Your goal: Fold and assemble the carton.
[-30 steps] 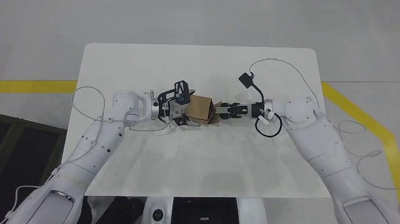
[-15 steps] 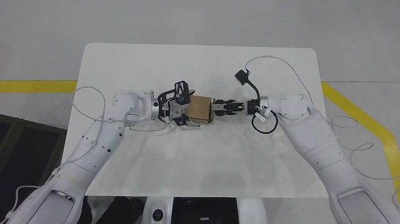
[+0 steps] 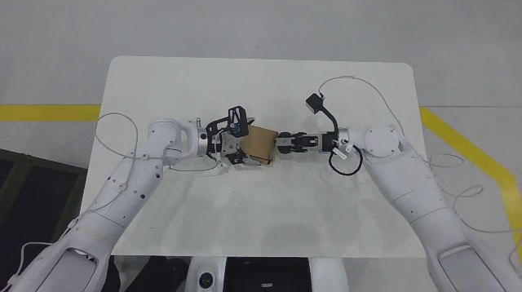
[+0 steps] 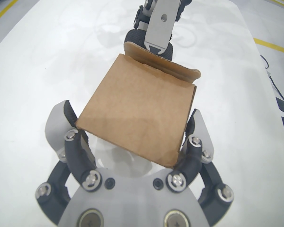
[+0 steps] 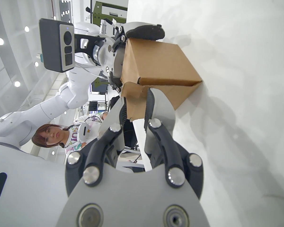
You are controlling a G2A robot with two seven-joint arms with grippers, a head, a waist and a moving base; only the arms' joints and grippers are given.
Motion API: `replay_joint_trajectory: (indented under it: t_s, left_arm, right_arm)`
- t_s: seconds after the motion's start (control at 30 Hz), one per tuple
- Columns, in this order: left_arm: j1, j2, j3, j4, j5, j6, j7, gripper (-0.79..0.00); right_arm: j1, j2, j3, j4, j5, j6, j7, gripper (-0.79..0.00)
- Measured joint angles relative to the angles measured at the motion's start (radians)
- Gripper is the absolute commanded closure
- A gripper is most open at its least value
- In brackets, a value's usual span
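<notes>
A small brown carton is held up above the middle of the white table. My left gripper is wide open around the carton's left end, one finger on each side wall of the carton. From the right, my right gripper meets the carton's other end. In the right wrist view its fingers push against a loose end flap of the carton. The left wrist view shows that right gripper pressed against the bent flaps at the far end.
Loose cables run from each arm: one loops over the table behind the right wrist, another hangs past the left edge. The table's front and back stretches are bare white surface.
The right gripper has moved left up to the carton, and the end flap that stuck out to the right is now pushed in against the carton's end. The left arm has held still.
</notes>
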Motion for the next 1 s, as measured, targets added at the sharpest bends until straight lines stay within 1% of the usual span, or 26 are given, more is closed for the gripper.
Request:
replay_joint_trajectory:
  t_s: [0.47, 0.73, 0.87, 1.0]
  left_arm:
    - [0.002, -0.001, -0.003, 0.001, 0.005, 0.002, 0.002, -0.785]
    - [0.002, -0.002, -0.004, 0.002, 0.006, 0.001, 0.002, -0.785]
    - [0.002, -0.002, -0.005, 0.001, 0.008, 0.002, 0.002, -0.785]
    - [0.002, -0.003, -0.006, 0.001, 0.009, 0.002, 0.002, -0.785]
  right_arm:
    - [0.008, 0.004, -0.001, -0.027, -0.046, 0.062, 0.026, -0.157]
    - [0.004, 0.012, 0.007, -0.068, -0.072, 0.113, 0.055, -0.148]
    - [-0.002, 0.013, 0.008, -0.076, -0.067, 0.124, 0.062, -0.163]
    - [0.0, 0.012, 0.004, -0.078, -0.064, 0.134, 0.072, -0.157]
